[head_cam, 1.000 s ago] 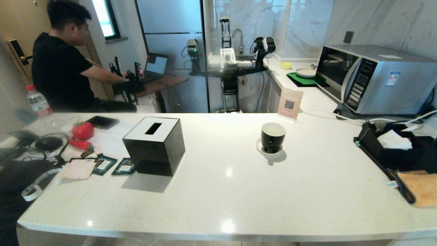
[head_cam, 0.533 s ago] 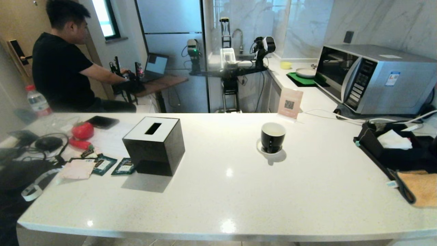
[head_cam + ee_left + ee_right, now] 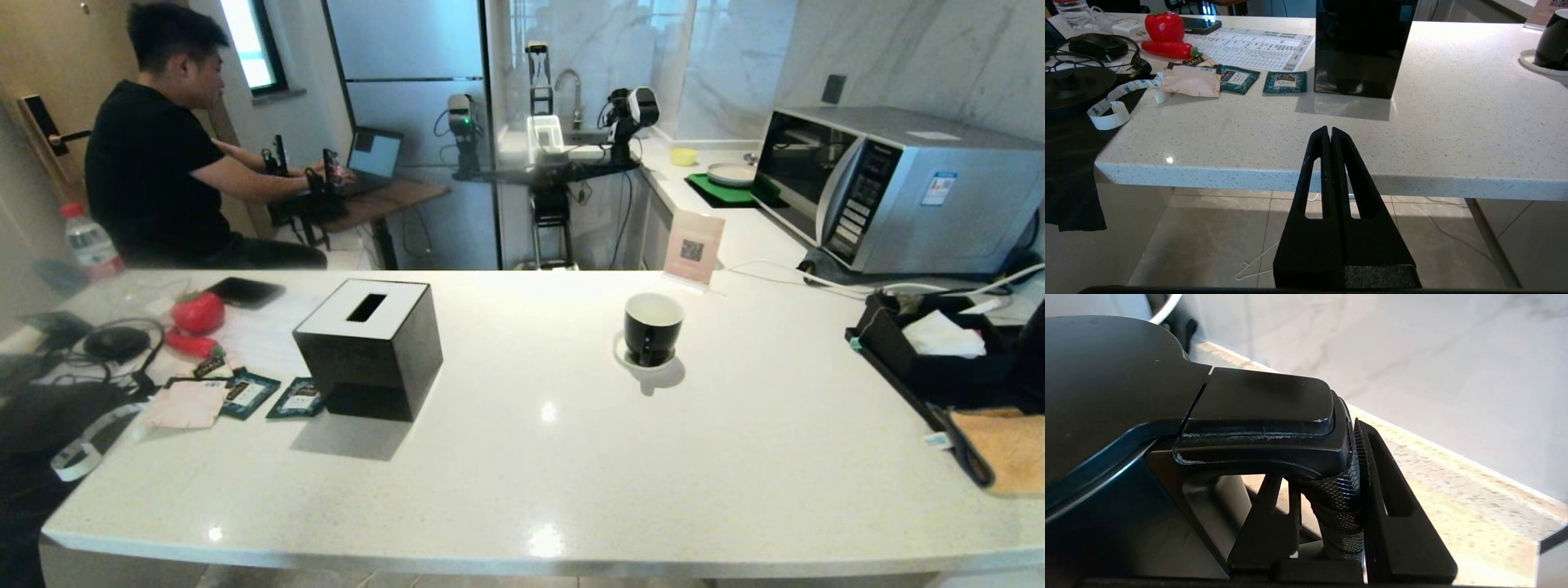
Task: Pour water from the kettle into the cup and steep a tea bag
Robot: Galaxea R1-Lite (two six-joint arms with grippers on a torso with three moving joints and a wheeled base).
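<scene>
The cup [image 3: 652, 328], a glossy black mug with a white inside, stands on its small white saucer [image 3: 625, 357] right of the counter's middle; its side also shows in the left wrist view [image 3: 1551, 45]. In the right wrist view my right gripper [image 3: 1327, 473] is shut on the mesh-wrapped handle [image 3: 1341, 494] of the matte black kettle [image 3: 1106, 396]. In the head view only a dark sliver of the kettle [image 3: 1035, 347] shows, at the far right edge. My left gripper [image 3: 1329, 130] is shut and empty, parked in front of the counter's front edge. The tea sachets lie beside the tissue box; the water in the kettle is out of view.
A black cube tissue box [image 3: 369, 347] stands left of centre, with dark green sachets [image 3: 298, 398] beside it. A round black kettle base [image 3: 1069, 85] and cables lie at the far left. A black tray with tissue [image 3: 931, 347] and a microwave [image 3: 898, 188] fill the right. A person sits behind the counter.
The dark kettle shape at the head view's right edge has grown slightly. The person behind the counter has leaned forward. The cup and left gripper are unmoved.
</scene>
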